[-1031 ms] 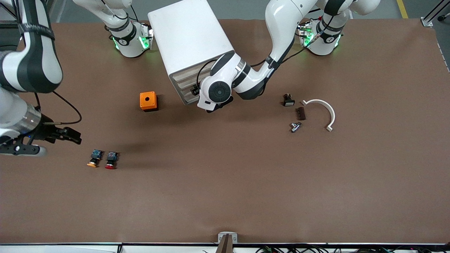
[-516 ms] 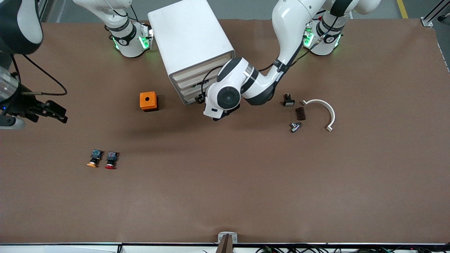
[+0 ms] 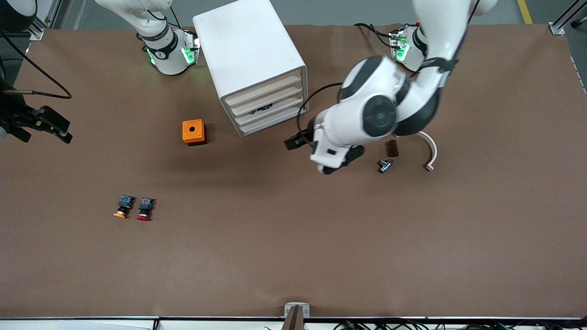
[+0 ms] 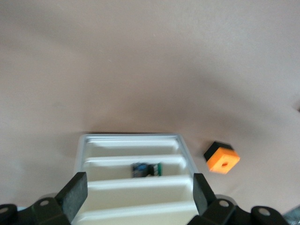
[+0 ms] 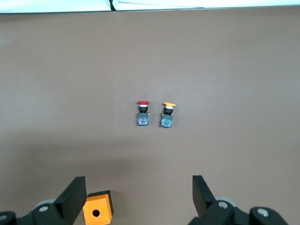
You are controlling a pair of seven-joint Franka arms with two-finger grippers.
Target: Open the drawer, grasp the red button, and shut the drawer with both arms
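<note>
The white cabinet [image 3: 247, 50] has four drawers that all look pushed in, among them the drawer [image 3: 268, 97] second from the top. A small blue and black part [image 3: 263, 108] lies in a middle drawer and also shows in the left wrist view [image 4: 145, 169]. The red-capped button [image 3: 144, 209] lies on the table beside its orange-capped twin [image 3: 123, 207]; both show in the right wrist view, the button [image 5: 142, 112] and the twin [image 5: 167, 115]. My left gripper [image 3: 296, 140] [image 4: 138, 197] is open and empty, over the table in front of the cabinet. My right gripper [image 3: 57, 129] [image 5: 139, 197] is open and empty, high at the right arm's end.
An orange cube with a round hole [image 3: 193, 131] stands beside the cabinet, toward the right arm's end. A brown block [image 3: 391, 148], a metal fitting [image 3: 385, 165] and a white curved piece [image 3: 429, 146] lie toward the left arm's end, partly under the left arm.
My left gripper has drawn back from the cabinet's drawer fronts toward the left arm's end, uncovering them. My right gripper has risen and moved away from the two buttons.
</note>
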